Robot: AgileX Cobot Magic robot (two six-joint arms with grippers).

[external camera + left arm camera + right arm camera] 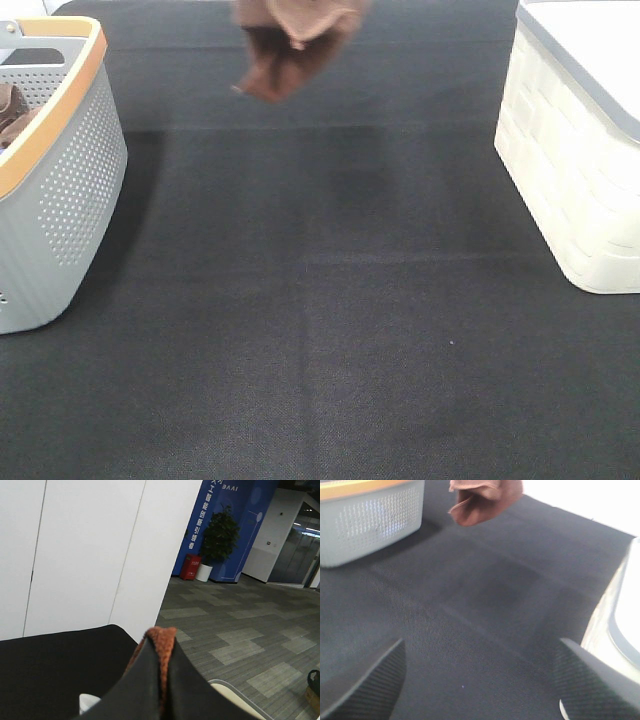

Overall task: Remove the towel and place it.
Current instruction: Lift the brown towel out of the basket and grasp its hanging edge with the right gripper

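Observation:
The reddish-brown towel (290, 45) hangs bunched in the air above the far middle of the black table, its top cut off by the frame edge. The right wrist view shows it hanging too (482, 497). In the left wrist view my left gripper (162, 680) is shut, with a strip of the towel (161, 642) pinched between its two dark fingers. My right gripper (480, 680) is open and empty, high over the table near the white container, its fingertips (367, 680) wide apart. Neither gripper shows in the exterior view.
A grey perforated basket with an orange rim (60, 180) stands at the left, with brown cloth inside (12, 112); it also shows in the right wrist view (370, 517). A white lidded container (580, 150) stands at the right. The black table mat (320, 330) lies between them.

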